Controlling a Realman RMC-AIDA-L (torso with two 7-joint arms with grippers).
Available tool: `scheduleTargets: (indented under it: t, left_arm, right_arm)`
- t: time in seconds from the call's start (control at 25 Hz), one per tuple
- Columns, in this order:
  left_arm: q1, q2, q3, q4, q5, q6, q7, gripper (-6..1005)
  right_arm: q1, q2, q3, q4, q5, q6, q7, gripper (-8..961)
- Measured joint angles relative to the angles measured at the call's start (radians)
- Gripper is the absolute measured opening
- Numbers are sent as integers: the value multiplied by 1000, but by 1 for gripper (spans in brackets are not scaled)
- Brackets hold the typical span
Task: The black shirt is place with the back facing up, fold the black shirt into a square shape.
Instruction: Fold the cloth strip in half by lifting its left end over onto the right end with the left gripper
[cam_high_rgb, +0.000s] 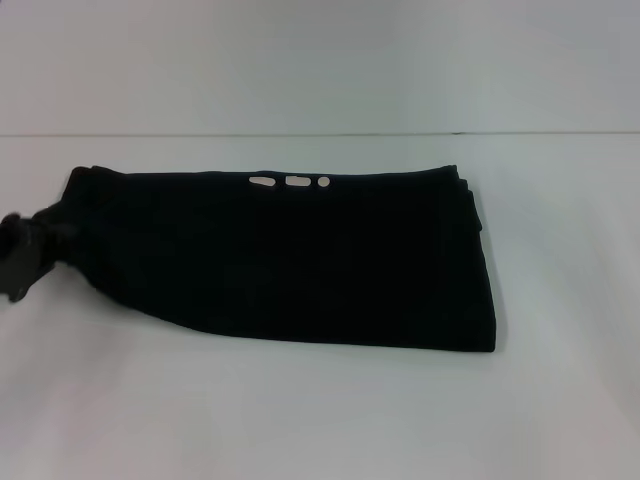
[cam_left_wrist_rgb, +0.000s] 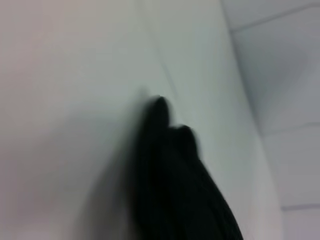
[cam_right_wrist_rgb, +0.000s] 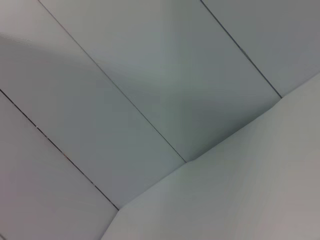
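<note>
Left gripper (cam_high_rgb: 38, 237) at table's (cam_high_rgb: 300, 410) left edge, clamped on bunched end of the black shirt (cam_high_rgb: 300, 265), shirt folded lengthwise into long band across table centre, white lettering (cam_high_rgb: 290, 182) peeking at far edge, right gripper out of frame.

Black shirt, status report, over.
Left gripper at the black shirt's left end. Right gripper out of sight. Shirt folded into a long band on the white table, not yet square. Nothing blocking.

A white table (cam_high_rgb: 320, 410) carries the black shirt (cam_high_rgb: 300, 260), which lies folded into a long band across its middle, white lettering (cam_high_rgb: 288, 182) showing at the far edge.
</note>
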Motion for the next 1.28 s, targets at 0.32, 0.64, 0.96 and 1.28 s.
scheduleTargets:
  t: [0.32, 0.64, 0.96, 1.28]
  left_arm:
    - [-136, -13, 61, 118, -40, 204, -74, 119]
    - [-322, -72, 276, 121, -64, 218, -74, 118]
    - [-471, -118, 749, -159, -129, -30, 99, 119]
    - [-449, -120, 878, -81, -290, 70, 190, 202]
  right_arm:
    - [1, 1, -3, 6, 0, -7, -3, 789]
    - [7, 9, -4, 8, 0, -3, -5, 788]
    - [5, 10, -5, 11, -5, 0, -6, 789]
    - [5, 1, -6, 22, -40, 17, 4, 789]
